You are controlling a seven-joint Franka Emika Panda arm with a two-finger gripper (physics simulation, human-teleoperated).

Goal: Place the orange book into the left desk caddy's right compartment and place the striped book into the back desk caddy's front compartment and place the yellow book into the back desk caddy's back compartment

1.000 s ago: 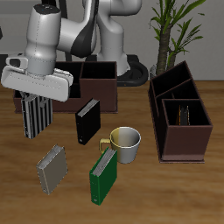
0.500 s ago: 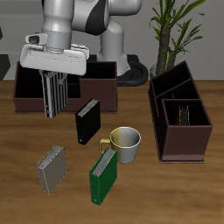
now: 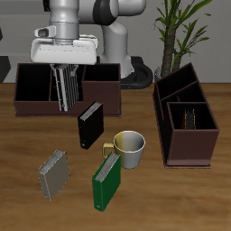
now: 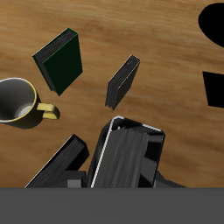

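Pincer [image 3: 64,88] is holding the striped book [image 3: 65,90] upright above the back caddy [image 3: 99,90], jaws closed on its upper edge; the book is hanging over the caddy's middle, not yet seated in a compartment. A book [image 3: 191,118] is already standing in the side caddy [image 3: 185,144] near the counter's [image 3: 180,198] edge, though its colour cannot be told. A black book [image 3: 89,125], a grey book [image 3: 53,174] and a green book [image 3: 107,181] are lying near the mug [image 3: 130,148], so three placements appear to be remaining.
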